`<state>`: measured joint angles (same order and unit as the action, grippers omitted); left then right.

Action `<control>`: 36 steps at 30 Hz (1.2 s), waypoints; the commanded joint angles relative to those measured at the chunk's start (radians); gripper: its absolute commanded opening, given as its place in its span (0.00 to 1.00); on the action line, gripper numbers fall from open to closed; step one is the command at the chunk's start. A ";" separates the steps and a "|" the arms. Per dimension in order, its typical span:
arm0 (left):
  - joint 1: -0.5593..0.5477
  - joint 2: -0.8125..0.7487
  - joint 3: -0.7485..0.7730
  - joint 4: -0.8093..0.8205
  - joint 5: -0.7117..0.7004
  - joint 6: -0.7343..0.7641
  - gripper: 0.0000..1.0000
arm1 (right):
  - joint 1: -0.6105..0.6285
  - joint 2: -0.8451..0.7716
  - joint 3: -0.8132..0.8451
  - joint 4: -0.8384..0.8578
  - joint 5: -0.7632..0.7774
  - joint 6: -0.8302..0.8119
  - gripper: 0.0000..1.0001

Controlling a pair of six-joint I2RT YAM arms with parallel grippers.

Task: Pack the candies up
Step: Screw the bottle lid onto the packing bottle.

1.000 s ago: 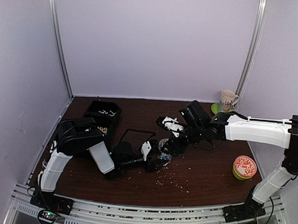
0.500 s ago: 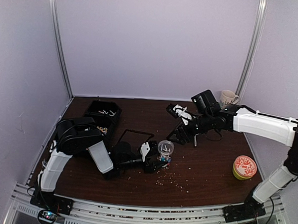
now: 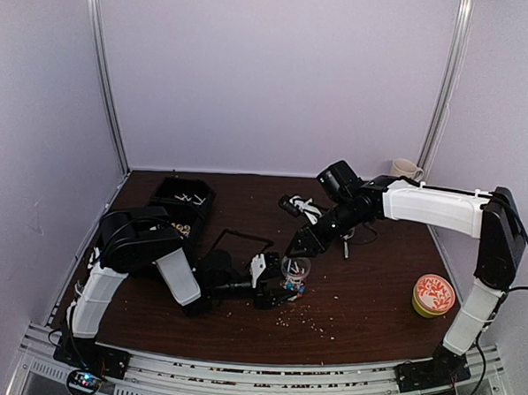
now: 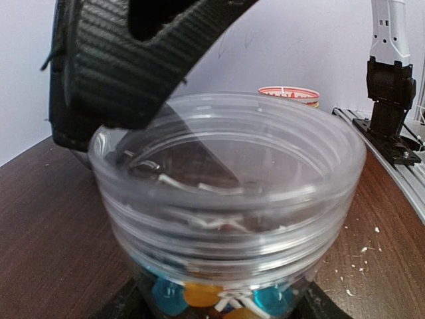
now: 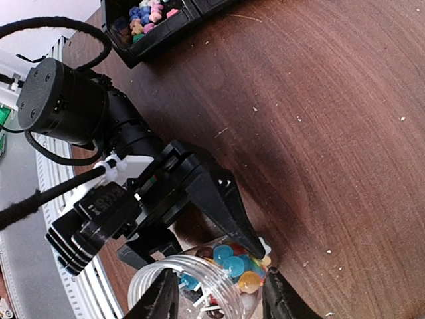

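**Top view.** The left arm lies low across the table (image 3: 372, 327). The left gripper (image 3: 275, 290) is clamped on the base of a clear jar (image 3: 294, 270), which stands upright near the table's middle. The right arm reaches in from the right, and the right gripper (image 3: 299, 246) hangs just above the jar's mouth. A black bin (image 3: 182, 202) sits at the rear left, a mug (image 3: 407, 169) at the rear right corner, and a lidded tub (image 3: 433, 295) near the right edge. Pale crumbs (image 3: 315, 317) dot the wood in front of the jar. From this height the jar's contents are only specks of colour.

**Right wrist view.** This view gives the detail. The candies (image 5: 232, 262), blue, orange and red, lie in the bottom of the jar. More of them fill a compartment of the black bin at the upper edge. The right fingers (image 5: 161, 300) stand wide apart on either side of the threaded rim and hold nothing. The left gripper's dark fingers press the jar's wall from two sides.

**Left wrist view.** The jar is seen side-on. Blue and orange candies show at its base, well below the rim. One right finger crosses above the rim at the upper left, and it cannot be told whether it dips inside. The lidded tub appears behind the jar.
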<state>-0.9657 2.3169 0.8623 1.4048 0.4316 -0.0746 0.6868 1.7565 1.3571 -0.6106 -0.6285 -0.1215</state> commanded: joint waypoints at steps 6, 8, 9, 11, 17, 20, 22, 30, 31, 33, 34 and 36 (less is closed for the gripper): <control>0.004 0.015 0.001 -0.052 0.002 0.014 0.49 | -0.006 0.002 -0.002 -0.046 -0.062 0.032 0.33; 0.008 0.015 0.001 -0.050 -0.007 0.005 0.49 | -0.006 -0.002 -0.007 -0.049 -0.067 0.038 0.28; 0.009 0.015 0.000 -0.049 -0.011 0.001 0.49 | -0.006 -0.004 -0.010 -0.048 -0.069 0.041 0.26; 0.012 0.015 0.000 -0.049 -0.020 -0.005 0.49 | -0.006 -0.011 -0.021 -0.045 -0.069 0.047 0.23; 0.019 0.015 -0.003 -0.049 -0.049 -0.017 0.48 | -0.007 -0.036 -0.055 -0.046 -0.035 0.069 0.17; 0.021 0.014 -0.005 -0.045 -0.063 -0.020 0.48 | -0.009 -0.048 -0.075 -0.044 -0.019 0.084 0.16; 0.021 0.013 -0.010 -0.039 -0.074 -0.021 0.48 | -0.013 -0.055 -0.086 -0.045 -0.011 0.090 0.14; 0.024 0.007 -0.029 -0.024 -0.145 -0.018 0.46 | -0.029 -0.089 -0.140 -0.044 0.012 0.114 0.10; 0.024 0.007 -0.031 -0.023 -0.151 -0.016 0.46 | -0.030 -0.092 -0.146 -0.046 0.010 0.116 0.09; 0.024 0.005 -0.035 -0.019 -0.166 -0.014 0.45 | -0.031 -0.101 -0.160 -0.049 0.006 0.119 0.09; 0.025 0.005 -0.038 -0.018 -0.178 -0.014 0.45 | -0.030 -0.105 -0.169 -0.050 0.002 0.121 0.09; 0.024 0.006 -0.040 -0.021 -0.204 -0.010 0.45 | -0.030 -0.116 -0.186 -0.053 -0.008 0.122 0.08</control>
<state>-0.9680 2.3169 0.8490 1.4185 0.3687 -0.0998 0.6544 1.6619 1.2282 -0.5652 -0.6464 -0.0124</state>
